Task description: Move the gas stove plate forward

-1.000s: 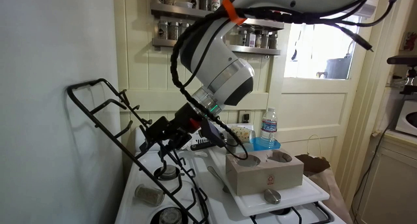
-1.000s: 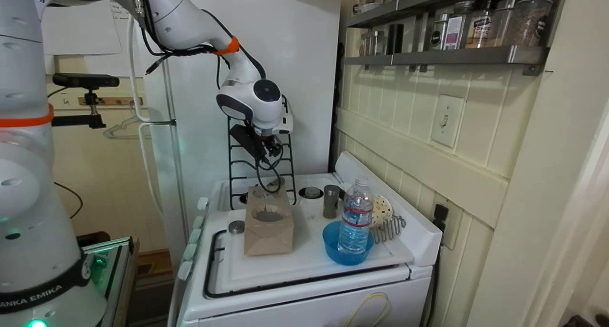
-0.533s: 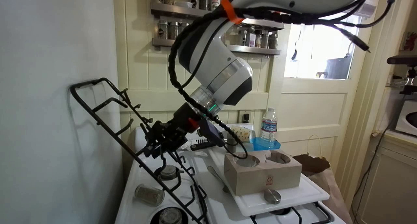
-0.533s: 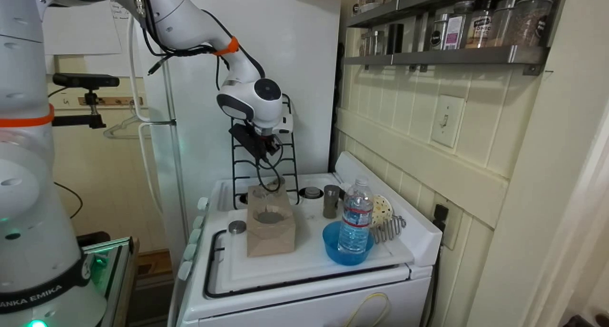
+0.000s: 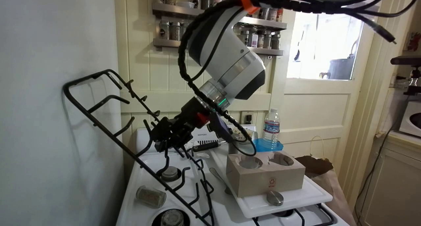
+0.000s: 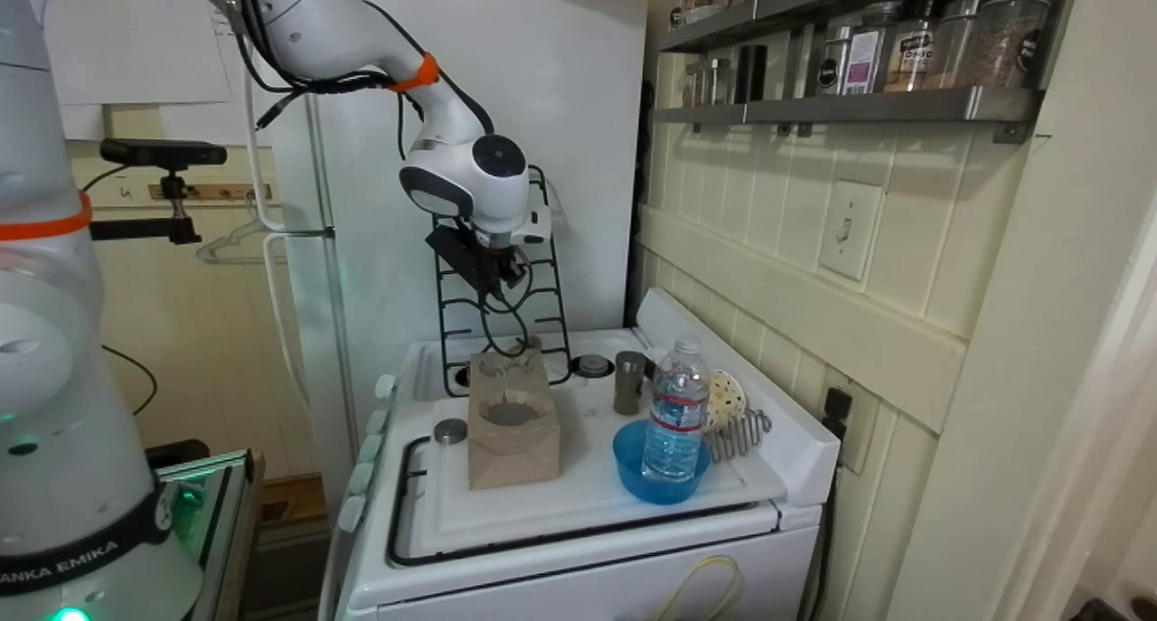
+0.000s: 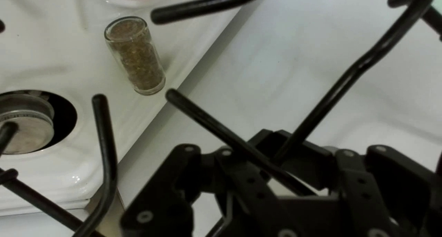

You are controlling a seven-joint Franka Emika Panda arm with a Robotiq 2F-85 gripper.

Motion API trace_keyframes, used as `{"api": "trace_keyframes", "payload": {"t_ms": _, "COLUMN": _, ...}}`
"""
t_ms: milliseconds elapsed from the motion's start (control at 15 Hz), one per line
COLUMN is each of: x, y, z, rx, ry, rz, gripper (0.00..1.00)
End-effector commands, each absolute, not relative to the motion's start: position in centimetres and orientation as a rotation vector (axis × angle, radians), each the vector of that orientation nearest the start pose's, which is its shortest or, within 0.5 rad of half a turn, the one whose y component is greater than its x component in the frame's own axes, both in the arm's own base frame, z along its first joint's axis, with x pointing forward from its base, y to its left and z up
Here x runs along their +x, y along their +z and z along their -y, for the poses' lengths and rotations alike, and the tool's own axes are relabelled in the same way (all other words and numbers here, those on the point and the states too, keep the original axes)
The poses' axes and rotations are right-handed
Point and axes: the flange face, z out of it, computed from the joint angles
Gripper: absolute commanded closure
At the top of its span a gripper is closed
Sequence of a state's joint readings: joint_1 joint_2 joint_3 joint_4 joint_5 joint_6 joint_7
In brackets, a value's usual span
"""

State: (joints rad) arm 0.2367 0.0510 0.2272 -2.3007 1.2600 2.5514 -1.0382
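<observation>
Black and pinched narrow, the gripper [image 7: 278,152] held an inward prong [image 7: 321,111] of the gas stove plate [image 5: 136,158], which slanted over the white stovetop [image 6: 586,442]. The plate's metal looked stiff, probably heavy and slick; the long side bar [image 5: 113,137] likely offered steadier purchase.

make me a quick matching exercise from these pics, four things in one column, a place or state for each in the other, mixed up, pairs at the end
Column one
1. gas stove plate
2. water bottle
3. glass jar of brown bits, in the wrist view
4. cardboard block

Column two
A. has two round holes in its top
B. stands in the blue bowl
C. slants, its black bars in the grip of the pincer
D. lies on its side

Right pairs
1-C; 2-B; 3-D; 4-A
</observation>
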Motion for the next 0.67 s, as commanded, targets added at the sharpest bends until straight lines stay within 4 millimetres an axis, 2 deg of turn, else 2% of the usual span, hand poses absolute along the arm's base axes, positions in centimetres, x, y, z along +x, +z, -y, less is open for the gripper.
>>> {"api": "trace_keyframes", "payload": {"t_ms": 0, "x": 47.0, "y": 38.5, "z": -21.3, "rx": -2.239, "ry": -0.535, "rz": 0.504, "gripper": 0.98}}
{"api": "trace_keyframes", "payload": {"t_ms": 200, "x": 47.6, "y": 40.6, "z": -20.5, "rx": -2.135, "ry": -0.587, "rz": 0.415, "gripper": 0.98}}
{"api": "trace_keyframes", "payload": {"t_ms": 600, "x": 48.2, "y": 42.4, "z": -18.9, "rx": -1.976, "ry": -0.702, "rz": 0.184, "gripper": 0.98}}
